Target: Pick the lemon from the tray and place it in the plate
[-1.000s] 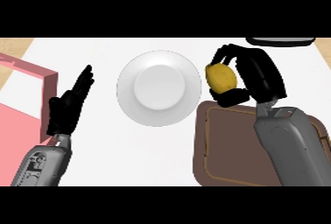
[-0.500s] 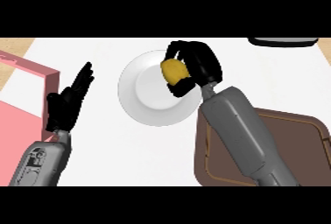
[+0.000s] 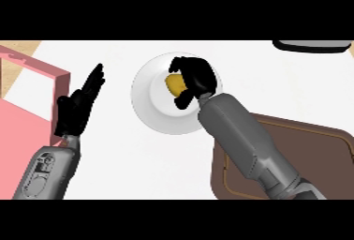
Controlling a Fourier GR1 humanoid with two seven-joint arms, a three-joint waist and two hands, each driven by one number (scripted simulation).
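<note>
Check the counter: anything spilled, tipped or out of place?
Nothing stands out. The right hand is curled round the lemon over the white plate. The brown tray lies flat at the lower right, and the left hand rests open at the left.

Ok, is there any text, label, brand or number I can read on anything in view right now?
No readable text anywhere.
The plate, lemon, brown tray and pink object carry no writing.
The left forearm has small dark markings near the wrist, too small to read as letters or numbers.
</note>
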